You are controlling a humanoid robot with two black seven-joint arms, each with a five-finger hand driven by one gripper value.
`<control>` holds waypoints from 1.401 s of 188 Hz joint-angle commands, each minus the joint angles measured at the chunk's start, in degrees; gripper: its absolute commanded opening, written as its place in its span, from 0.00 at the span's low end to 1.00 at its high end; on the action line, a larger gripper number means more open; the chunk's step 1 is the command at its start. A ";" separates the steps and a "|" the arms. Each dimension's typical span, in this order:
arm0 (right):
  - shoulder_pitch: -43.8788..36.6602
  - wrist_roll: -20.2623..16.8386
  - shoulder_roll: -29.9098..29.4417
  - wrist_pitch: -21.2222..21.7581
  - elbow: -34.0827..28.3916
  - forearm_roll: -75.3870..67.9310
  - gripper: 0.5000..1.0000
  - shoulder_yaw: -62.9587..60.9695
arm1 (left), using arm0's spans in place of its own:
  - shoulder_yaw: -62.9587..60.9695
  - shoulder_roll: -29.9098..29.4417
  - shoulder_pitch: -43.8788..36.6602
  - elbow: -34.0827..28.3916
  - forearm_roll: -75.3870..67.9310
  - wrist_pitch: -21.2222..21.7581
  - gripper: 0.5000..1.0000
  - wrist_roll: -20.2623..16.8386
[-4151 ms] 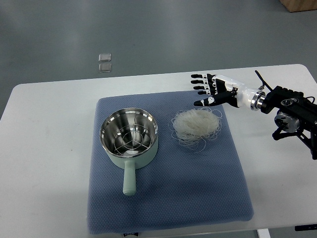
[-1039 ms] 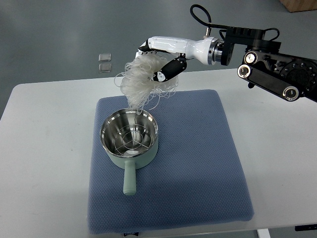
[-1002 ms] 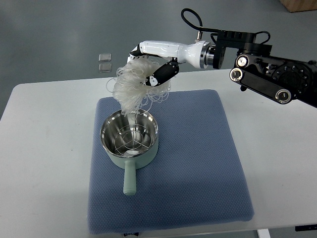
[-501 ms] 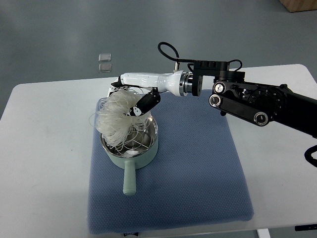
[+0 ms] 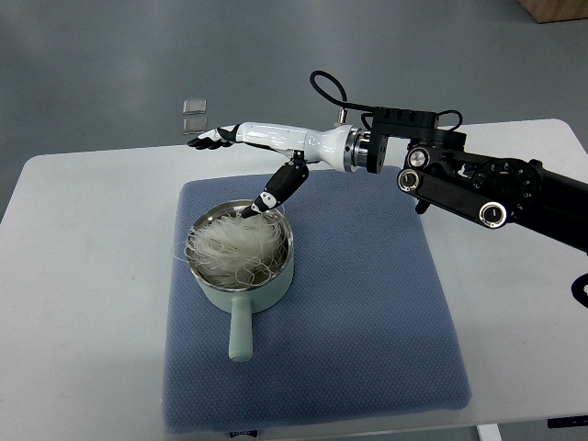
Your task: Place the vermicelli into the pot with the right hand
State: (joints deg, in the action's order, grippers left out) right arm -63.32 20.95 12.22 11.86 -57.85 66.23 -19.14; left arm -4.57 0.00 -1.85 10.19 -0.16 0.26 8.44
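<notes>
We saw the vermicelli (image 5: pixel 234 250) lying in a loose white nest inside the pale green pot (image 5: pixel 241 276), a few strands draped over its rim. The pot sat on a blue mat (image 5: pixel 367 322) on the white table (image 5: pixel 83 303). Our right hand (image 5: pixel 253 152) hovered just beyond the pot's far side, fingers spread apart and gripping nothing, thumb pointing down toward the noodles. We judged the placing done; only drawing the arm clear remained.

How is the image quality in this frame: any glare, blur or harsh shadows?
Top view: lighting is even and soft, with only faint shadows under the pot; sharp on the vermicelli strands and the right robot hand, no motion blur; mild shine on the pot's steel rim.
</notes>
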 commanded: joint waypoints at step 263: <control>10.32 -20.07 3.77 4.66 18.56 -83.37 0.85 -0.64 | 0.00 0.00 0.00 0.00 0.07 0.00 1.00 0.00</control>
State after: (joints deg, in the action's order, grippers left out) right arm -52.91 0.88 15.70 16.61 -39.37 -17.43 -19.77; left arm -4.56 0.00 -1.84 10.19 -0.17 0.26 8.44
